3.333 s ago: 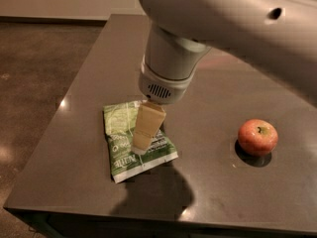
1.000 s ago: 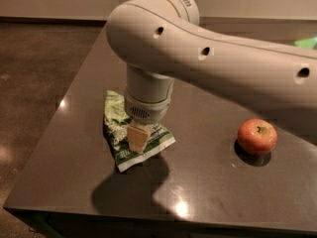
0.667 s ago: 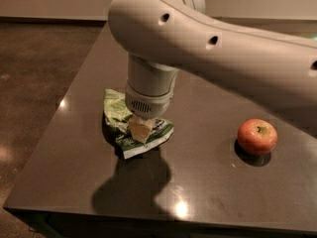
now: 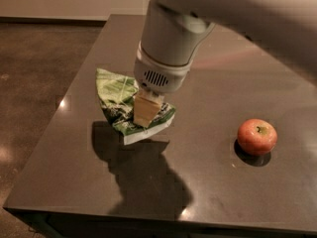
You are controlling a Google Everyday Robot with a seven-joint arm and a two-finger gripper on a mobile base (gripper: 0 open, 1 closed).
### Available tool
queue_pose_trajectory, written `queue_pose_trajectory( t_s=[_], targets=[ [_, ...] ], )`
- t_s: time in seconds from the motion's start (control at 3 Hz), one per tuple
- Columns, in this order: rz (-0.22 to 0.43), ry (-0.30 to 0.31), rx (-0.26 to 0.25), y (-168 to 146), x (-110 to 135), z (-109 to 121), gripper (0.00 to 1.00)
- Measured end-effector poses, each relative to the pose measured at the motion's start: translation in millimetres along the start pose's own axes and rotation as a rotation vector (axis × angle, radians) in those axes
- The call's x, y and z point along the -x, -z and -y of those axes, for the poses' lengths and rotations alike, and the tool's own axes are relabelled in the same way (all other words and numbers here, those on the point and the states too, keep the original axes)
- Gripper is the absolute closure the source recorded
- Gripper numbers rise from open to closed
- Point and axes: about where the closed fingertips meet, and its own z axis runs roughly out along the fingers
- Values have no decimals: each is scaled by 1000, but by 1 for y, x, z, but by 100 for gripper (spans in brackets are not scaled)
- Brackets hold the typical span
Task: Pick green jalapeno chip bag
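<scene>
Nearest, left of the apple point(image 4: 257, 136) and toward the front edge of the table point(image 4: 223, 197), a broad shadow point(image 4: 148, 182) lies apart from what casts it, so I judge the lift begun. Just beyond, also left of the apple, the green jalapeno chip bag point(image 4: 116, 95) hangs crumpled in the gripper point(image 4: 143, 120), which is clenched on its middle. The grasp looks done; raising it clear is left. Only 1 tan finger point(image 4: 146, 108) shows — the other sits behind the bag. Whether the bag's lower corner touches the table is hard to tell. Farthest, up-left of the apple, the arm point(image 4: 173, 33) is cut off at the top.
</scene>
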Motion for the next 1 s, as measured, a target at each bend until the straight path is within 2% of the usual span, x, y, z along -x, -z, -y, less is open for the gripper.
queue_pose_trajectory(
  t_s=[0.33,0.67,1.0],
  targets=[
    [61,56,2,43,8,-4,100],
    [118,109,-24,85,25,-8,100],
    [118,110,-25,86,26,-8,100]
  ],
)
